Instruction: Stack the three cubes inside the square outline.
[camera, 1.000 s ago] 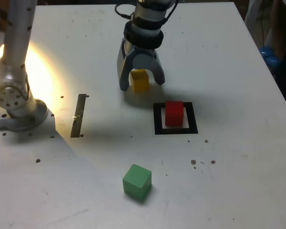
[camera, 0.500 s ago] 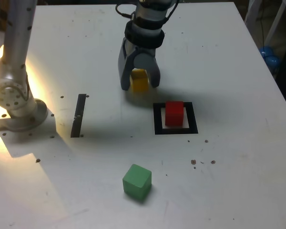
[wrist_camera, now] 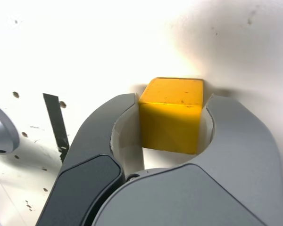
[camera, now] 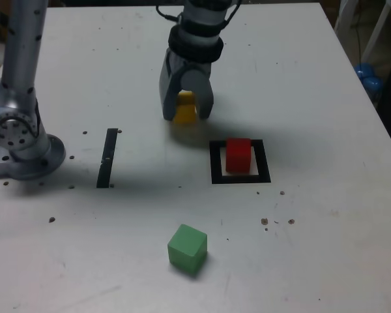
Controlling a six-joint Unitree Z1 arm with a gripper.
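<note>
- Beyond the square outline [camera: 240, 162], toward the far side of the white table [camera: 313, 98] and a little to the exterior view's left, the gripper [camera: 186, 109] stands low over the surface with the yellow cube [camera: 185, 107] between its two grey fingers.
- Seen from the wrist view, the yellow cube [wrist_camera: 171, 114] is pinched: both curved fingers touch its opposite side faces, and the cube sits upright between them.
- Whether the yellow cube rests on the table or is raised just off it cannot be told.
- Inside the square outline, the red cube [camera: 238, 155] sits upright on the white centre, with the black border showing all around it.
- Nearer the camera than the square outline, and to the exterior view's left of it, the green cube [camera: 187, 248] lies alone on the table, well apart from the other two cubes.
- Left of the square outline in the exterior view, a thin dark strip [camera: 107, 158] lies flat, and beyond it stands the arm's grey base [camera: 19, 140].
</note>
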